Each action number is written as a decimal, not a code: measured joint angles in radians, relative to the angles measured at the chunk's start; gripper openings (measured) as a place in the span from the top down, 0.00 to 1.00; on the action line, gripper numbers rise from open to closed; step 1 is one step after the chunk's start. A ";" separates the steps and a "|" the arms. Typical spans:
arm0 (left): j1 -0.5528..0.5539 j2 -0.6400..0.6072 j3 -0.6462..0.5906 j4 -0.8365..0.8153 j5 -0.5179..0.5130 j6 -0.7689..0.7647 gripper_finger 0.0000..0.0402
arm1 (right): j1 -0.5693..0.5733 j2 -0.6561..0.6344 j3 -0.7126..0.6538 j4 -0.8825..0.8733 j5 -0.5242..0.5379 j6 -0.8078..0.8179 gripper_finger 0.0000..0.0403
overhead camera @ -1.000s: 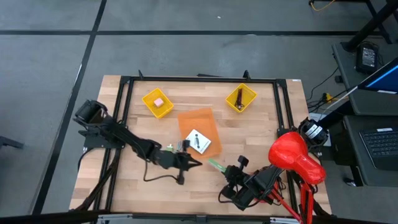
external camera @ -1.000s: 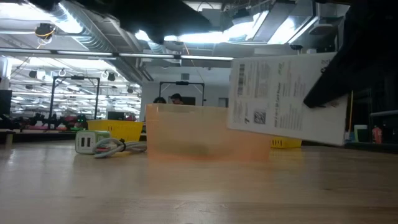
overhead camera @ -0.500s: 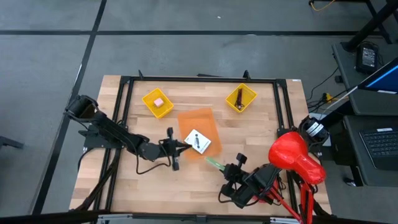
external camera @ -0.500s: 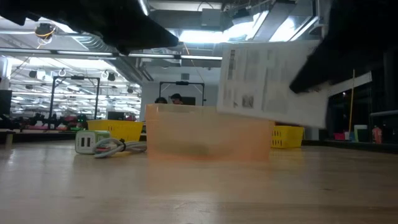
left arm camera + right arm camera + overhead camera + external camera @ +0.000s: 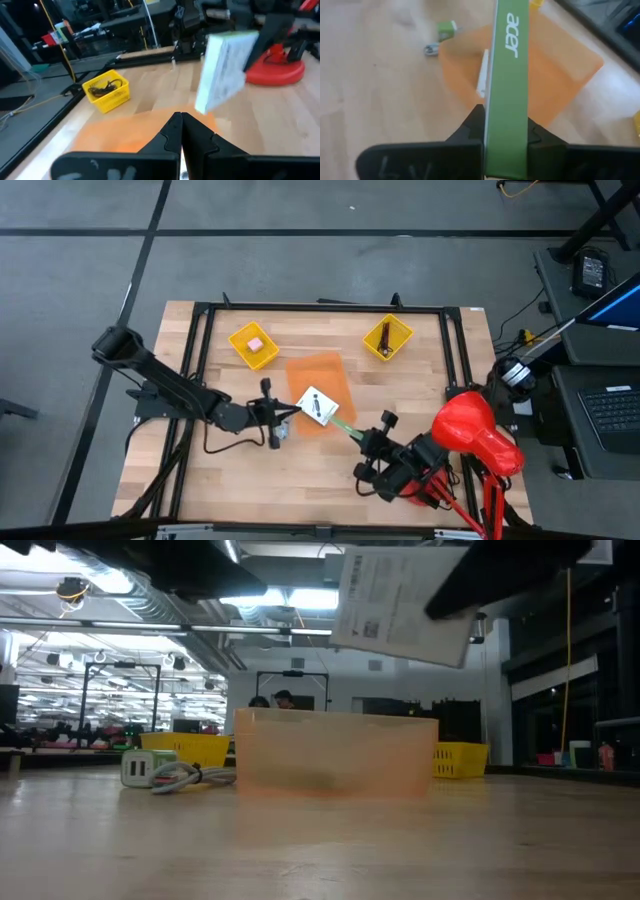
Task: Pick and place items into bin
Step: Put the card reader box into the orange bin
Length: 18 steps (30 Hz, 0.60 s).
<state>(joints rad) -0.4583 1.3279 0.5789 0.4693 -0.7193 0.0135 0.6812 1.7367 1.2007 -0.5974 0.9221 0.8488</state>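
from the high view you get the layout: an orange translucent bin (image 5: 318,388) sits mid-table with a white square card (image 5: 316,407) lying in it, black marks on its face. your right gripper (image 5: 357,436) reaches in from the near right edge, holding a flat box (image 5: 341,422) that shows only as a thin green strip from above, its far end over the bin's near corner. your left gripper (image 5: 283,415) waits just beside the bin's left wall, empty, fingers pressed together.

what the overhead cannot tell you, the right wrist view does: the box (image 5: 507,75) is pinched edge-on between the two dark fingers, and its green spine carries white "acer" lettering. past it you see the bin (image 5: 560,65) with the card (image 5: 482,75) lying inside, and a small green-and-white cube (image 5: 446,27) with a grey cord beside it on the bare wood.

the low view gives you height: the box (image 5: 400,605) hangs tilted in the air above the bin's (image 5: 335,752) rim, its broad white face covered in small print. the cube (image 5: 140,768) and its cord lie on the table, to the picture's left of the bin.

from the left wrist view you see the closed fingertips (image 5: 178,131) over the orange plastic, the tilted white box (image 5: 224,67) beyond, and a yellow tray (image 5: 106,91) holding dark cords. overhead, a second yellow tray (image 5: 254,345) holds a pink block (image 5: 256,343). the table (image 5: 220,480) is pale wood planking in a black frame.
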 joint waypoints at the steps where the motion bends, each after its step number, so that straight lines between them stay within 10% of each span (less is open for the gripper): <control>1: 0.000 -0.016 0.000 -0.031 -0.006 -0.001 1.00 | -0.012 -0.003 0.000 0.004 0.002 -0.023 0.93; 18: -0.005 -0.376 -0.233 -0.072 0.058 -0.058 1.00 | -0.249 -0.068 0.000 0.101 -0.076 -0.351 0.93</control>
<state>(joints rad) -0.4633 0.9518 0.3458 0.3971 -0.6614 -0.0446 0.4319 1.6686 1.2010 -0.4965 0.8462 0.4981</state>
